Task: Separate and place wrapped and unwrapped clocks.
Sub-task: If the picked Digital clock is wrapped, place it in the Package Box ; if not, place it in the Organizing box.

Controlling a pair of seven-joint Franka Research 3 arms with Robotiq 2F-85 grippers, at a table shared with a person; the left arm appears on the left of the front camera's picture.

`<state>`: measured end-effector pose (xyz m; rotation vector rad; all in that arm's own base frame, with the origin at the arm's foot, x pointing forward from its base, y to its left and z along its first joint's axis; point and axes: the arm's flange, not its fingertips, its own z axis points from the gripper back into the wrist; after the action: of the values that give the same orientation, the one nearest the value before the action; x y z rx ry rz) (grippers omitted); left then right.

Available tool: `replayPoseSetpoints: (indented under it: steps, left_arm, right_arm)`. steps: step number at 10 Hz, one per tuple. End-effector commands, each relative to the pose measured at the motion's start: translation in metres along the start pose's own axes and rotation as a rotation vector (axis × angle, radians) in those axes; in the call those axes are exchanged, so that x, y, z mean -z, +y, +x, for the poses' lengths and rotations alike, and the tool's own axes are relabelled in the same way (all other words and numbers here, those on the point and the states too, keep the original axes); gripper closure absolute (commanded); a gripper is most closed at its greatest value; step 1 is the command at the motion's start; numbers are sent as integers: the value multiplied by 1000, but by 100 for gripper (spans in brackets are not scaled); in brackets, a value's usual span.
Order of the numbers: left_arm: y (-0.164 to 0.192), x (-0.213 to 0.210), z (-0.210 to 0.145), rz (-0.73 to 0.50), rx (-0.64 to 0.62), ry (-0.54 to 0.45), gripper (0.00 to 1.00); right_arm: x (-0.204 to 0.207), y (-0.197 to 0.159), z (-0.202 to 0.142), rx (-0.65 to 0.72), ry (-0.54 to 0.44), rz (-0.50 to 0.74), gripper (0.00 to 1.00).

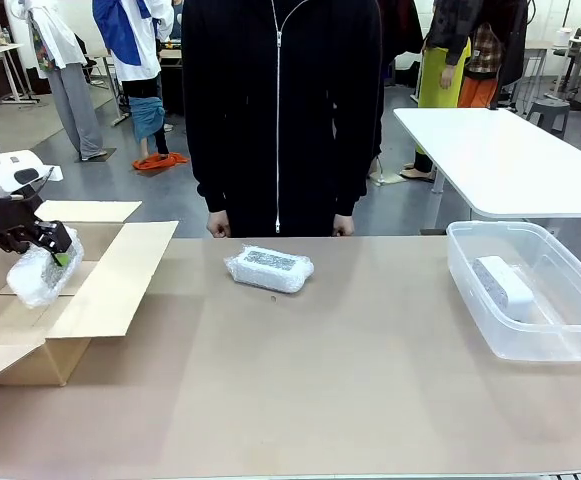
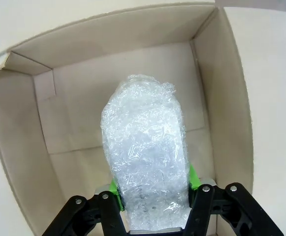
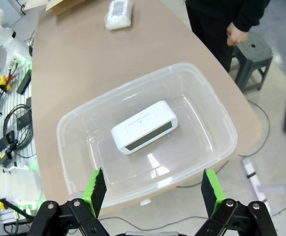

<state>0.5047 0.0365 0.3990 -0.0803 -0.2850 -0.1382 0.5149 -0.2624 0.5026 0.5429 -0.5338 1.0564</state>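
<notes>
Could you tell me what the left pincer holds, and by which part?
A wrapped clock, gripped at one end between the green pads, above the cardboard box.

wrap is hiding face of wrapped clock [image 2: 145, 142] | clock is covering left gripper [image 2: 152, 186] pads, contact unclear | cardboard box [image 1: 120, 270] is running off left edge | plastic bin [image 1: 467, 280] is running off right edge

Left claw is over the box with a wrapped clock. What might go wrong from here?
The crinkly plastic-wrapped clock hangs tilted in the left claw above the open brown cardboard box; released so, it may land on end or clip a wall. The second wrapped clock on the tan table lies near the person's hands; reaching for it risks contact.
</notes>
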Motion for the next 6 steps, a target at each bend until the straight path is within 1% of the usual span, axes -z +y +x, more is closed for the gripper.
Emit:
replayPoseSetpoints:
  steps: [1,2,3,4,5,6]
  left_arm:
    - [1,-5,-1,10,-13,-28,27]
    - [1,-7,1,13,-18,-24,26]
    - [1,-9,1,12,-15,-21,7]
    - [2,-9,1,13,-13,-21,23]
    - [3,-8,0,11,-13,-21,0]
    - [4,-8,0,11,-12,-21,3]
  right_arm:
    - [2,1,0,-10,1,3,0]
    - [2,1,0,-10,1,3,0]
    - [2,1,0,-10,1,3,0]
    - [2,1,0,-10,1,3,0]
    - [2,1,0,-10,1,3,0]
    - [2,1,0,-10,1,3,0]
